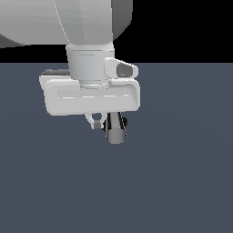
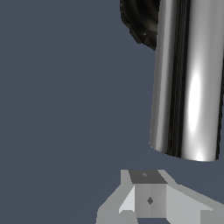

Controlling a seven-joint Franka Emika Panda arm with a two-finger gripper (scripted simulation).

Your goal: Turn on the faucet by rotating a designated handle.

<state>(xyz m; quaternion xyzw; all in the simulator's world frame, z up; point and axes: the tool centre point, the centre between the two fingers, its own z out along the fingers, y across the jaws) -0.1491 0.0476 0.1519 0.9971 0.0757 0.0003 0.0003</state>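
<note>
Grey floor; gripper (image 1: 101, 122) (white) hides faucet (image 1: 122, 122).

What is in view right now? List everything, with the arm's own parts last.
handle: one, grey-silver cylinder bar, under the gripper body in the exterior view, flat round end towards the camera.
faucet base: one, black, scalloped, behind the handle in the wrist view, mostly hidden.
ground: one, dark blue-grey, flat surface.
gripper: one, white, over the faucet; one of the fingers shows beside the handle, apart from it; open or shut cannot be told.
</note>
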